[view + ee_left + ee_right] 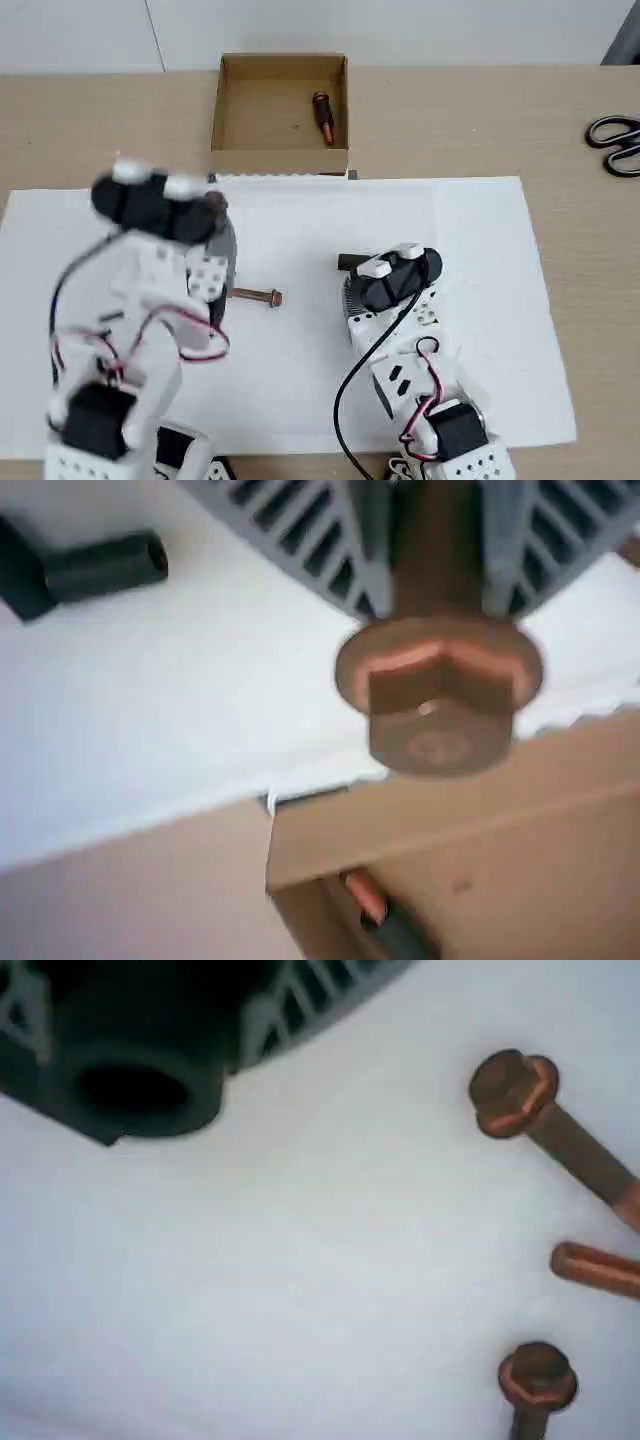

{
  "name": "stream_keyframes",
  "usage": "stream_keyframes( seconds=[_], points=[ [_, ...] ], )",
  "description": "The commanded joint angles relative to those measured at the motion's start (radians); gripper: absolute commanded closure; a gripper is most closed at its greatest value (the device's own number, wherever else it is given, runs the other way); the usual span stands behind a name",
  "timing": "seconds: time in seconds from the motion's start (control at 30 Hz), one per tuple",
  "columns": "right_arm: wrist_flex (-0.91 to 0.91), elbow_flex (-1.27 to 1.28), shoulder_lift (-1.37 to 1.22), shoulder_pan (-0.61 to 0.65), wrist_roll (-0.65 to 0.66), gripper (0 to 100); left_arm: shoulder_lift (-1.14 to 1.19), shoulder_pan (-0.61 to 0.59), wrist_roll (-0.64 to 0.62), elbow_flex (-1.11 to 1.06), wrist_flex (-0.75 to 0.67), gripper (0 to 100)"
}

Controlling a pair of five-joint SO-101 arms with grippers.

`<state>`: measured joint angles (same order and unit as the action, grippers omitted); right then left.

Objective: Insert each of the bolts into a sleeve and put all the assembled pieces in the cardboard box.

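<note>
From above, an open brown cardboard box [218, 110] sits just beyond the white paper sheet [480, 260]. Inside it, by the right wall, lies an assembled copper bolt in a black sleeve [323, 117]. A loose copper bolt [257, 296] lies on the paper.

At the left wrist, the left gripper [440, 570] is clenched on a copper hex-head bolt [438, 695], whose head hangs near the box's front wall.

At the right wrist, the right gripper [150, 1020] clamps a black cylindrical sleeve [140, 1090], with loose bolts well apart from it.
</note>
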<state>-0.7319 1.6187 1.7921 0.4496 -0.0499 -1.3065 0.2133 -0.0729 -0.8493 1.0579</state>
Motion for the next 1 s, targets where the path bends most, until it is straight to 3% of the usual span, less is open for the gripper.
stream_keyframes(
  seconds=[0.0,0.2,0.43,0.83,0.97],
  points=[
    [0.041,-0.008,0.013,0.044,-0.008,99.6,-0.259,0.002,-0.118,-0.275,-0.189,99],
    [0.041,0.015,0.013,0.124,-0.008,99.6,-0.525,0.008,-0.374,-0.553,-0.371,99],
    [0.042,0.035,0.013,0.246,-0.009,99.6,-0.511,0.006,-0.694,-0.565,-0.393,99],
    [0.041,0.026,0.015,0.332,0.000,99.5,-0.512,0.008,-0.730,-0.707,-0.397,99],
    [0.041,0.028,0.015,0.377,0.000,99.5,-0.514,0.058,-0.730,-0.713,-0.428,99]
  ],
)
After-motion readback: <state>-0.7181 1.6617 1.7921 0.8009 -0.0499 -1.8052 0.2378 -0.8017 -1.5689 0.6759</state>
